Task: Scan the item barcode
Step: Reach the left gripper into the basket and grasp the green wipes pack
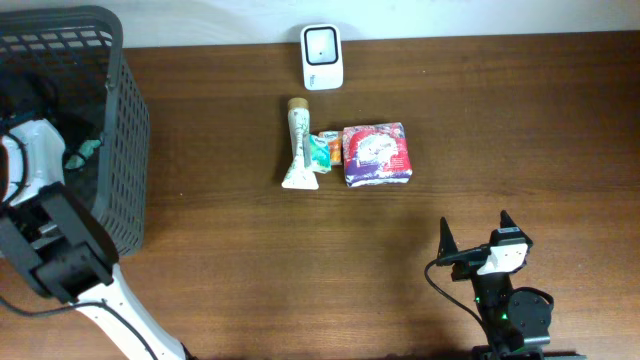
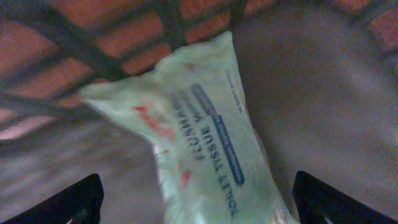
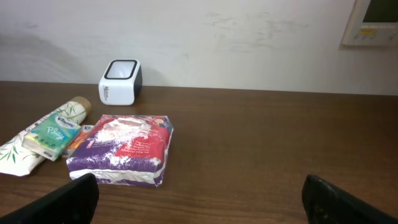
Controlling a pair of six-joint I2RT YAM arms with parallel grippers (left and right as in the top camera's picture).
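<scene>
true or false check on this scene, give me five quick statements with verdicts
1. The scanner stands at the far edge of the table. True.
2. The right gripper holds the purple pack. False: it is open and empty, well apart from the pack.
3. The left gripper is open inside the basket, with a green wipes pack between its fingers. True.
4. The tube lies to the right of the purple pack. False: it lies to its left, with a small green pack between them.
5. The basket stands at the right end of the table. False: it is at the left end.
</scene>
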